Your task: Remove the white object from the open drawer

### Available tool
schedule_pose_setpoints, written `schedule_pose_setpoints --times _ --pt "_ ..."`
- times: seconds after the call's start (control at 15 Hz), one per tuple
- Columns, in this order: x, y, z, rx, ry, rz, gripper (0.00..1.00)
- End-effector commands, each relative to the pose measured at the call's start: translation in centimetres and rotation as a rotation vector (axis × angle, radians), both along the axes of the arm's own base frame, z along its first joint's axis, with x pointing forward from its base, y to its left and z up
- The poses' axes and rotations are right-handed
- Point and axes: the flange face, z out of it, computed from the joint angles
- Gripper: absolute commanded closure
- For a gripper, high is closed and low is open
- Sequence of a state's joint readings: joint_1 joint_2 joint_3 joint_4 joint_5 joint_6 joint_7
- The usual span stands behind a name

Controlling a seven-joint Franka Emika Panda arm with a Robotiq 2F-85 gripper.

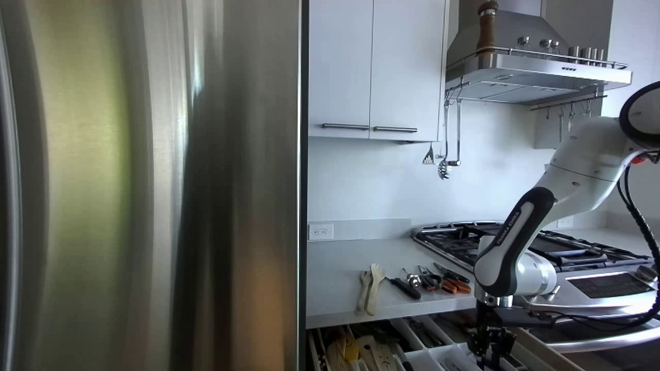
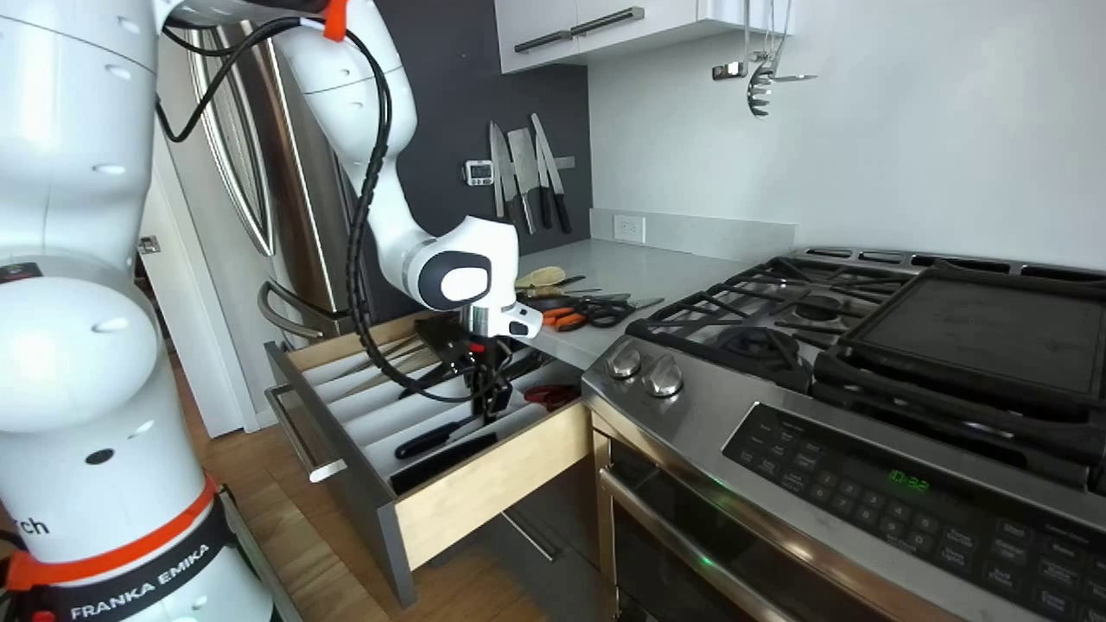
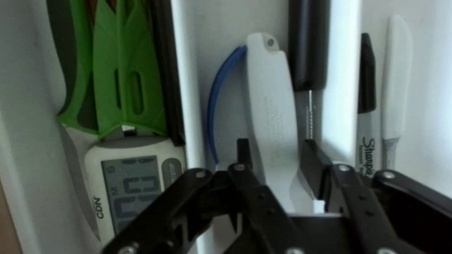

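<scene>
"So, what's leftmost in the wrist view?"

"Green tools, with a timer just beside them."

"Next?"

"Past a divider, a curved blue strip, then the white object, lying in the open drawer."

"And the gripper?"

"Fingers spread, one either side of it; whether they touch, I can't tell."

"Farther right?"

"A black handle, another divider, a Sharpie, a white-handled tool."

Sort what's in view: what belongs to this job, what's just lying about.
For the job:
white-handled utensil, likely the target
gripper, open, straddling it
open drawer

Just lying about:
CDN timer
Sharpie marker
black-handled utensil
orange-handled tool
</scene>
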State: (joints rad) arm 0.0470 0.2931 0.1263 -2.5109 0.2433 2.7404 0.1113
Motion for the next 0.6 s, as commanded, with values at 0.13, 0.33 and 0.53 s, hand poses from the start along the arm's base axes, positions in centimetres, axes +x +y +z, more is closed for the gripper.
schedule_pose_setpoints --times 0.13,0.33,0.53 --pt "0.01 0.21 0.54 0.021 0.004 -0.034 0.46" --pt "0.15 -0.23 0.20 0.010 0.000 -0.050 0.49" --pt "0.29 -0.55 0.20 0.010 -0.005 -0.063 0.50"
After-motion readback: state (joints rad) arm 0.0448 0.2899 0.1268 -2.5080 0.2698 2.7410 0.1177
